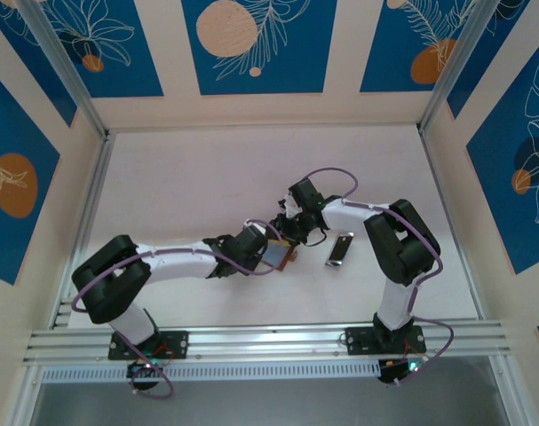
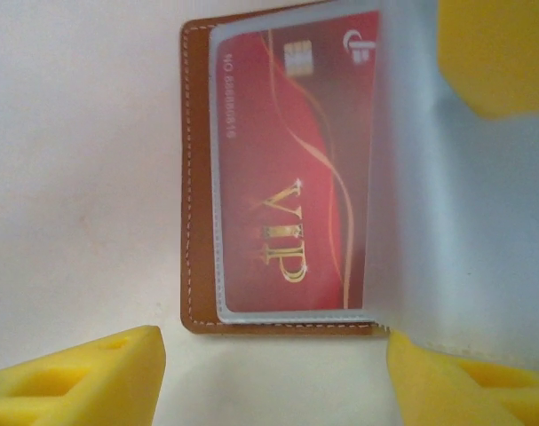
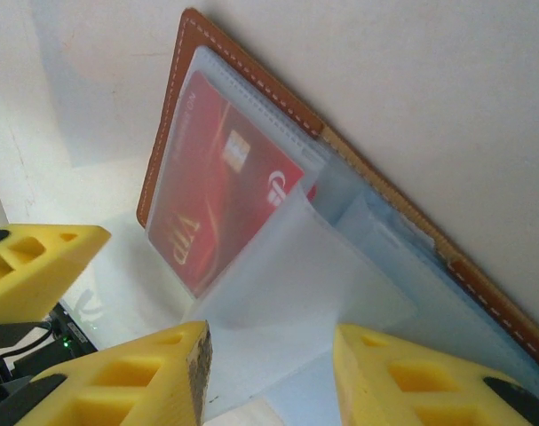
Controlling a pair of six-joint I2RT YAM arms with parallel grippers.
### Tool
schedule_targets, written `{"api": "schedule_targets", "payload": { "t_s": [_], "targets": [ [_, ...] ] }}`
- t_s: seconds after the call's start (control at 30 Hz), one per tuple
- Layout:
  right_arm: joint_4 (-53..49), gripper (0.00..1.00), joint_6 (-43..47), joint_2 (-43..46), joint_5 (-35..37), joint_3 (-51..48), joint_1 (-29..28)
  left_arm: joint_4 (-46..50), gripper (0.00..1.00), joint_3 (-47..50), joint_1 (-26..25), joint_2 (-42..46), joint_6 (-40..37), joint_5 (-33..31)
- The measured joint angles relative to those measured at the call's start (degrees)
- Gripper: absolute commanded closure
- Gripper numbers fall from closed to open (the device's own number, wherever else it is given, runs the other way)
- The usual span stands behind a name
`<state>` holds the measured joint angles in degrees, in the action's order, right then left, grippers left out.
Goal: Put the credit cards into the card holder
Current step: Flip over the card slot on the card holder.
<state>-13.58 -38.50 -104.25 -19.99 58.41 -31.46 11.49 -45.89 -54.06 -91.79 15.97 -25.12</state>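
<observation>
A white, flat tabletop [image 1: 207, 177] carries everything, with two white-and-black jointed arms reaching in from its near edge and meeting near its middle. Between them lies the card holder [image 1: 282, 255], a small brown leather folding wallet with pale stitching, spread open and flat on the table, its translucent plastic sleeves facing up. One credit card [image 2: 287, 177], a glossy red rectangle with a gold chip and gold "VIP" lettering, sits fully inside the outer clear sleeve, against the leather cover. A smartphone, a small thin flat rectangle with silvery edges, lies loose on the table just to the right of the wallet, beside the right arm's forearm. The left gripper [image 2: 273, 355] hovers at the wallet's edge with its yellow foam fingers [image 2: 83, 377] spread wide and nothing between them. The right gripper [image 3: 271, 342] has its yellow fingers [image 3: 145, 373] partly apart over the inner sleeves; a lifted clear leaf runs between them, and whether they pinch it is unclear.
</observation>
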Motion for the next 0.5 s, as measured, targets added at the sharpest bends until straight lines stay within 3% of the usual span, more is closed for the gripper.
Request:
{"api": "schedule_targets", "payload": {
  "t_s": [0.5],
  "targets": [
    [-4.26, 0.58, 1.11, 11.87, 1.44, -0.44, 0.74, 3.02, 0.33, -3.74, 2.32, -1.46, 2.38, -7.15]
  ]
}}
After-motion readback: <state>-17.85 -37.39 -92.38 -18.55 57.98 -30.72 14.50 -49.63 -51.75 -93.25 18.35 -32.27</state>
